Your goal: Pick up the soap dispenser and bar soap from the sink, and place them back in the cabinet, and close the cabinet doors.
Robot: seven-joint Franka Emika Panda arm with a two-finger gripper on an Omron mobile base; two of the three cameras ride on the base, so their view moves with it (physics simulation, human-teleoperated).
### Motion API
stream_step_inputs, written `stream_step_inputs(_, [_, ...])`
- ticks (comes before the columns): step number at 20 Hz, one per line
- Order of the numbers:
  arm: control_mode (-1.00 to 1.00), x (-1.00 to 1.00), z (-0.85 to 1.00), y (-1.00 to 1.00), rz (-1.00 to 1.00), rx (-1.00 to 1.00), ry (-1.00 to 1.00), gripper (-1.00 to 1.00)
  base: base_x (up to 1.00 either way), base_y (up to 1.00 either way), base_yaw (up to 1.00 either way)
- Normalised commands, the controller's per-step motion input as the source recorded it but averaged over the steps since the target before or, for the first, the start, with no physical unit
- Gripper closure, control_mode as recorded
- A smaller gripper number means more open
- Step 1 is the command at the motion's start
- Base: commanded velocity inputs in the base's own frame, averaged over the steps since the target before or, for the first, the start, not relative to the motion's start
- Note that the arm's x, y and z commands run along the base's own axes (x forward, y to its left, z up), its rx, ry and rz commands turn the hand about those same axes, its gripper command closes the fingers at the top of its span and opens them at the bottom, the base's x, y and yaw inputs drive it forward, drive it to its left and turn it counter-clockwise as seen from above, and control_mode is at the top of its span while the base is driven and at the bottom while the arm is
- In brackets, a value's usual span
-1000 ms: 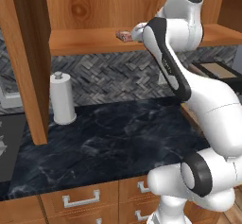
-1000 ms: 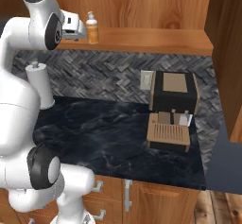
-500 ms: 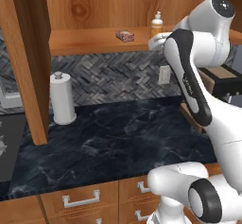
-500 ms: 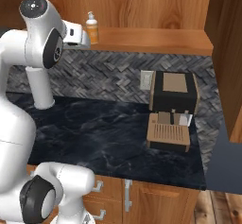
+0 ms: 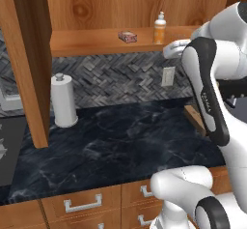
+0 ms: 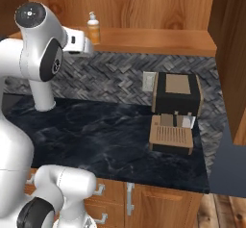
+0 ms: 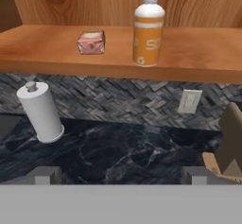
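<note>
1. The cabinet (image 5: 120,10) is the biggest thing here. It is of warm-brown wood and stands open, with a plain wooden shelf (image 7: 42,48) inside.
2. One of the cabinet doors (image 5: 26,54) hangs open on the left in the left base view. Another door (image 6: 230,54) stands open at the right edge of the right base view.
3. The desk (image 5: 111,150) is dark marble and lies below the shelf. Behind it is a grey herringbone wall.
4. A coffee machine (image 6: 177,104) with a wooden tray stands on the desk at the right side, against the wall.
5. A white paper-towel roll (image 5: 63,100) stands upright on the desk at the left, near the open door.
6. The soap dispenser (image 7: 148,27) stands upright on the shelf, near its front edge. It is orange with a white pump.
7. The bar soap (image 7: 91,42) lies on the same shelf, to the left of the dispenser in the hand view. The two are near but do not touch.
8. The fingers (image 7: 120,175) are spread wide and hold nothing. They are in front of the shelf, apart from both things.
</note>
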Motion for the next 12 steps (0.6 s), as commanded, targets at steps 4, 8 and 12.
stream_step_inputs(4, [-1.0,-0.29,0.0,-0.25,0.0,0.0,0.0,-1.0,0.0,0.0,0.0])
stream_step_inputs(8, [-1.0,-0.31,0.0,-0.14,0.0,0.0,0.0,-1.0,0.0,0.0,0.0])
stream_step_inputs(12, [-1.0,-0.34,0.0,0.0,-0.1,0.0,0.0,-1.0,0.0,0.0,0.0])
